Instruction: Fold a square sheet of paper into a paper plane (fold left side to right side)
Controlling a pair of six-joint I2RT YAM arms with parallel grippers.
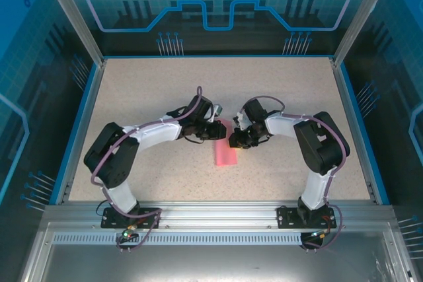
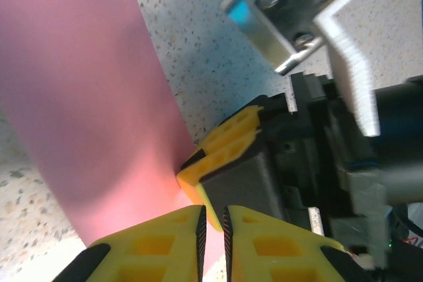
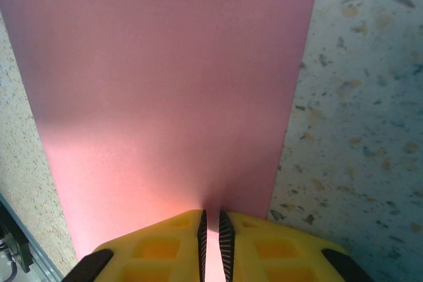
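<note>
At table centre: left gripper (image 2: pixel 212 211) and right gripper (image 3: pixel 211 214) meet at far end of paper (image 1: pixel 225 154).
Long axis runs toward bases; both jaws nearly closed.

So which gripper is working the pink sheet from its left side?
The left gripper: in the top view it reaches the square sheet of paper from the left, while the right gripper meets it from the right.

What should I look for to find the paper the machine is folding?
Start at the speckled beige table; at its middle the left arm and right arm reach toward each other. At their tips lies the paper, a narrow strip; it is the only pink-red thing among black, white and beige.
</note>
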